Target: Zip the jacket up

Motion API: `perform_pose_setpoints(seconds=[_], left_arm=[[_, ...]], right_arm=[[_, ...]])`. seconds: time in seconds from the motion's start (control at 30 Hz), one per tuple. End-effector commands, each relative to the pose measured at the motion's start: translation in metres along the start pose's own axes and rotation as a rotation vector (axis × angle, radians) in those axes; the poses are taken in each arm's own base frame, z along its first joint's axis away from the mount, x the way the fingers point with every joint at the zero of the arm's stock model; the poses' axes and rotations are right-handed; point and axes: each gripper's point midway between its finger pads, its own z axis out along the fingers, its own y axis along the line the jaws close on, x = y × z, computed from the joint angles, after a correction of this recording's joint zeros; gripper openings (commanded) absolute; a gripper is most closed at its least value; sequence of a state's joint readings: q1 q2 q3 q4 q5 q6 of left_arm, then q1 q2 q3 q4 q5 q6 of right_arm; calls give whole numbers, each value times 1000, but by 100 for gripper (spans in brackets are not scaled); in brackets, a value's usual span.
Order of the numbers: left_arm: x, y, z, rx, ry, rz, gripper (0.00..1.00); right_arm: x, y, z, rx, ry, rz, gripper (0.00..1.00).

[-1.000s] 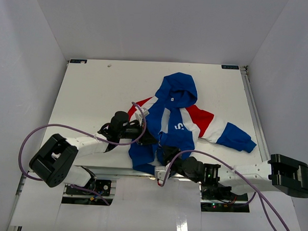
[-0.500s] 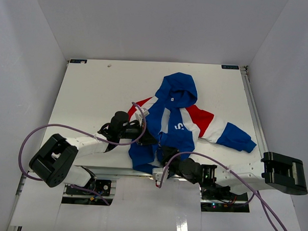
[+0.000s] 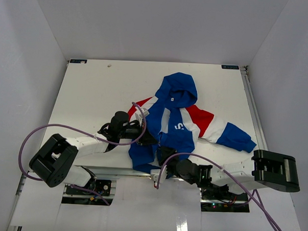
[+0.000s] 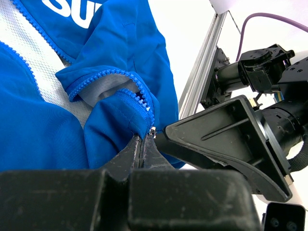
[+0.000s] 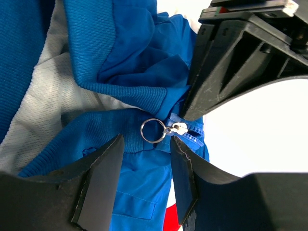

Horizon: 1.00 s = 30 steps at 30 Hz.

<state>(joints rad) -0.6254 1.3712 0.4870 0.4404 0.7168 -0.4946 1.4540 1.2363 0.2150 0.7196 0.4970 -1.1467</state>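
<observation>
The royal-blue jacket (image 3: 177, 116) lies open on the white table, hood away from the arms and hem at the near edge. My left gripper (image 3: 149, 139) is shut on the hem edge beside the zipper's lower end (image 4: 143, 139), and blue zipper teeth (image 4: 139, 94) run up from there. My right gripper (image 3: 161, 155) is open at the hem. In the right wrist view its fingers (image 5: 98, 178) stand either side of the silver ring pull (image 5: 150, 130) and white slider (image 5: 177, 129) without touching them. The jacket (image 5: 139, 57) is bunched there, and the jacket (image 4: 43, 130) lies on the left of the left wrist view.
The left gripper's black fingers (image 5: 231, 57) sit right beside the slider in the right wrist view. The right gripper's black finger (image 4: 216, 134) crosses close to the left jaws. The table's near edge rail (image 4: 202, 72) runs just beyond the hem. A purple cable (image 3: 51, 129) loops over the left arm.
The right arm's outer link has swung left and the right gripper has crept slightly closer to the hem. The left arm and jacket have not visibly moved.
</observation>
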Motion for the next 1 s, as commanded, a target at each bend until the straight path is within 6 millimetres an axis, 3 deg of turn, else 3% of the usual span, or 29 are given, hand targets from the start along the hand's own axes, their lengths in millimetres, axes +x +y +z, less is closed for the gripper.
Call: perform_pose_setpoints(seconds=[0.0,0.83,0.97], left_arm=[[-11,-9,0,29,-16,31,0],[-12,-17,-2,64,-24,37,0],[-12,-17,-2,61,-24,36,0]], right_arm=[[-12,-22,5,88,-29,19,50],[-5,-35,17,155,12,19,43],[-3,-35,17,160,18,22,37]])
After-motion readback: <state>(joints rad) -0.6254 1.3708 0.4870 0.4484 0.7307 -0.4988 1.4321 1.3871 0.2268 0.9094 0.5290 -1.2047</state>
